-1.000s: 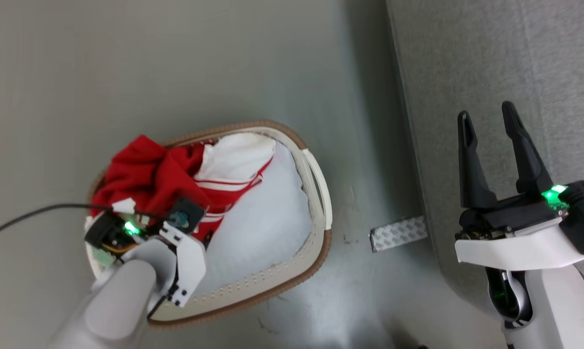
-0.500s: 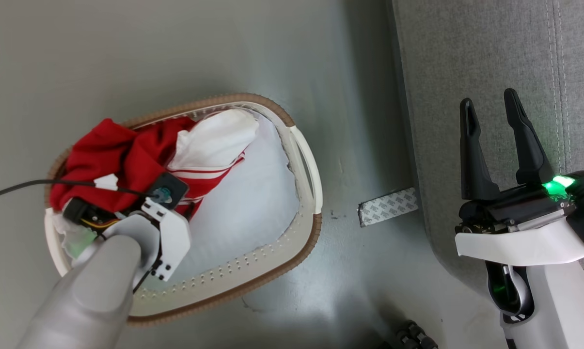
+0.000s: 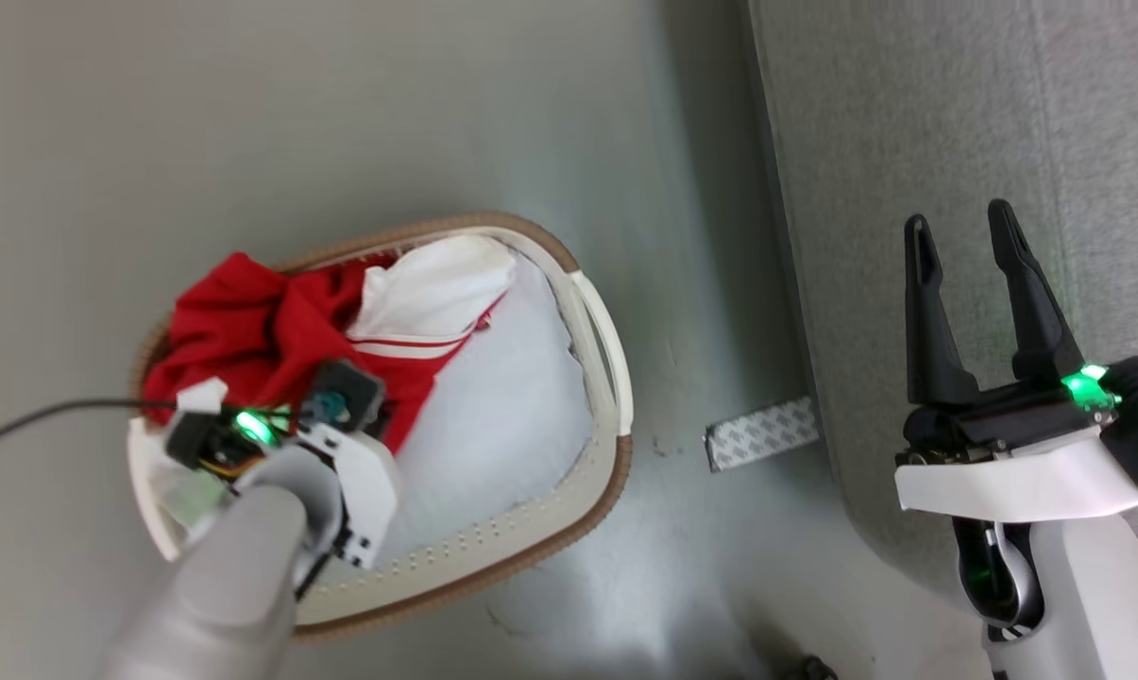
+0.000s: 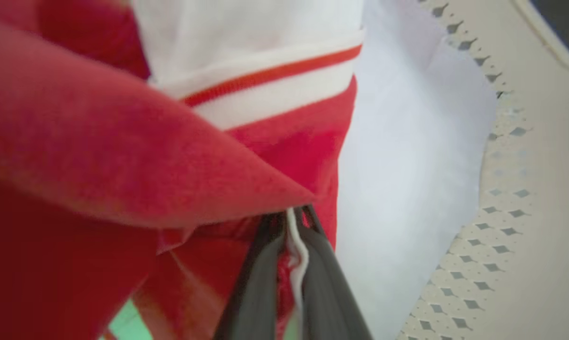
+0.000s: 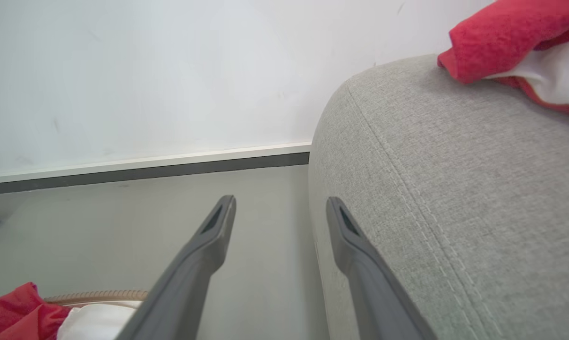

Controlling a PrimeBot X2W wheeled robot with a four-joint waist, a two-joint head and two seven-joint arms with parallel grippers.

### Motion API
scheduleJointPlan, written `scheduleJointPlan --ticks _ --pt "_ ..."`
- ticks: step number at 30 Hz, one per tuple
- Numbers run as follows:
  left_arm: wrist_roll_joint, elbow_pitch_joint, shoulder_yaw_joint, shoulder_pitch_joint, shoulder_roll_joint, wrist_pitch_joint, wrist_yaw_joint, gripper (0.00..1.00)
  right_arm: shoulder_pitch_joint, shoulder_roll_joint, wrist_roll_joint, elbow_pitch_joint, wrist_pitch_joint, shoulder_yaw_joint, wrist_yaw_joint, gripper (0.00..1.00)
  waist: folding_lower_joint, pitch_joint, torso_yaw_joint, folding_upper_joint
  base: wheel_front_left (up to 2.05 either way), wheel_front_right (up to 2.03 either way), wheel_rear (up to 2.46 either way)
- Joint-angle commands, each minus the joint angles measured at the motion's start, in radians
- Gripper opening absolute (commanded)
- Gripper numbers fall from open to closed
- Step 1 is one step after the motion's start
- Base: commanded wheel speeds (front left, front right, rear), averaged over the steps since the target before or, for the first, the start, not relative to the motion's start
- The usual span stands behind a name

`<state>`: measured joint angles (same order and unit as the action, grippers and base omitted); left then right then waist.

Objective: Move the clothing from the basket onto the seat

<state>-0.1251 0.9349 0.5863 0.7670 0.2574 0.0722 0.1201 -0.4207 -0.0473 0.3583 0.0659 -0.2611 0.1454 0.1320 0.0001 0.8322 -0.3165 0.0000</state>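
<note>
Looking at where we are on this one: partway through, we'd say. One red-and-white garment (image 5: 496, 33) already lies up on the seat (image 3: 908, 113), near its rounded edge in the right wrist view, so at least one piece counts as moved. The rest of the clothing (image 3: 247, 326) sits bunched in the left half of the basket (image 3: 606, 472), spilling over the rim there, on top of the pale liner (image 3: 512, 416) (that liner isn't ours to move, it goes with the basket).

The left end effector (image 4: 291, 215) is down in that pile. Its fingers (image 4: 260, 278) are pinched together on a fold of red fabric, with a white edge strip caught between them. So we've got hold of the clothing, but nothing looks lifted clear of the basket yet. The right end effector (image 3: 959, 222) hangs spread wide and holding nothing, by the seat's edge and well apart from the basket.

What's left, by our reckoning: raise this bundle out, carry it across the strip of floor (image 3: 701, 283) to the seat, and let it go beside the garment that's up there. We can't tell whether the pile is one piece or several tangled together, so there may be another trip after this one.
</note>
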Motion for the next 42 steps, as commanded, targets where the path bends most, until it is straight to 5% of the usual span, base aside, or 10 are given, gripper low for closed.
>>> scheduleJointPlan --ticks 1,16,29,42 --pt "-0.013 0.001 -0.001 -0.021 -0.011 0.016 0.001 0.0 0.02 -0.002 -0.012 0.01 -0.002 -0.014 -0.002 1.0 -0.0001 -0.059 0.032 0.0 0.0 0.0 0.0" --pt "-0.209 -0.178 -0.021 -0.24 -0.12 0.102 0.003 0.0 0.194 -0.003 -0.129 0.136 -0.002 -0.119 -0.002 1.0 -0.0001 -0.483 0.208 0.0 0.0 0.0 0.0" --pt "-0.282 -0.581 -0.082 -0.39 -0.099 0.015 -0.123 0.0 0.354 -0.003 -0.166 0.19 -0.002 -0.169 -0.002 1.0 -0.0001 -0.773 0.303 0.0 0.0 0.0 0.0" --pt "-0.267 -0.871 -0.141 -0.34 -0.046 -0.102 -0.225 0.0 0.426 -0.003 -0.149 0.207 -0.002 -0.144 -0.003 1.0 -0.0001 -0.888 0.3 0.0 0.0 0.0 0.0"
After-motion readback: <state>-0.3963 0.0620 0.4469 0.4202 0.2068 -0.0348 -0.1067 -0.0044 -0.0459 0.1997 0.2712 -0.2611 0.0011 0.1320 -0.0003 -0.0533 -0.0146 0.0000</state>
